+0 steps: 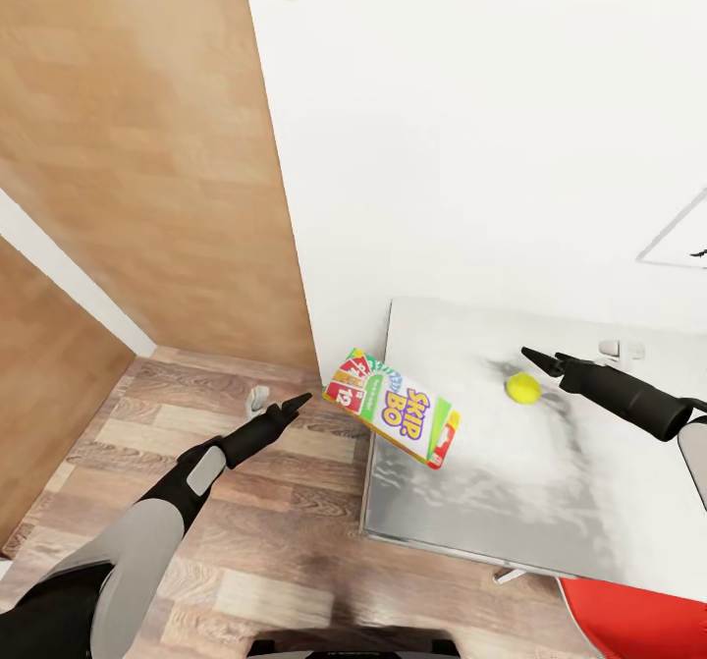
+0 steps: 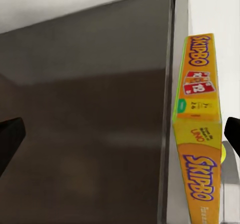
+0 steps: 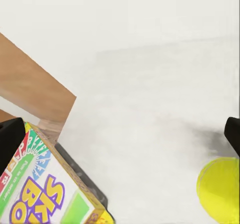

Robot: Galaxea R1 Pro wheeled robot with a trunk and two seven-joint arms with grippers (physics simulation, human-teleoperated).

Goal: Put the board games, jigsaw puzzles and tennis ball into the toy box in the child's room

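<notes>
The game box [image 1: 394, 405] lies tilted over the bench [image 1: 491, 502] corner, half past the edge, held by neither hand. The ball [image 1: 523, 388] sits near it on the bench. The left hand [image 1: 291, 406] waits beside the box, the right hand [image 1: 535, 357] beside the ball, both spread wide and empty. Judging by this, nothing is stowed yet

Running off the picture's edge: tennis ball [image 3: 220, 189] in right wrist view, red seat [image 1: 638, 620] in head view.
</notes>
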